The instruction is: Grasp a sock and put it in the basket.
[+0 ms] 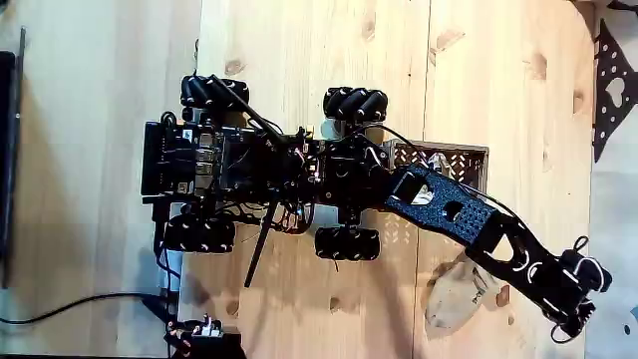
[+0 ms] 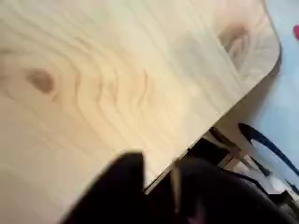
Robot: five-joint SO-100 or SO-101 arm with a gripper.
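In the fixed view the pale grey-beige sock [image 1: 449, 297] lies on the wooden table, just below the black arm. The dark lattice basket [image 1: 454, 157] sits right of the wheeled robot base, and the arm crosses over it and hides part of it. The arm stretches down and to the right past the sock. My gripper [image 1: 575, 317] hangs near the table's right edge, apart from the sock. In the wrist view the gripper [image 2: 161, 173] is a dark blur at the bottom. A narrow strip of bare wood shows between its fingers and nothing is held.
The table's rounded corner [image 2: 266, 56] is close ahead of the gripper. A black cable [image 1: 80, 299] and a small black device [image 1: 204, 337] lie lower left. A black perforated piece [image 1: 613, 90] sits off the right edge.
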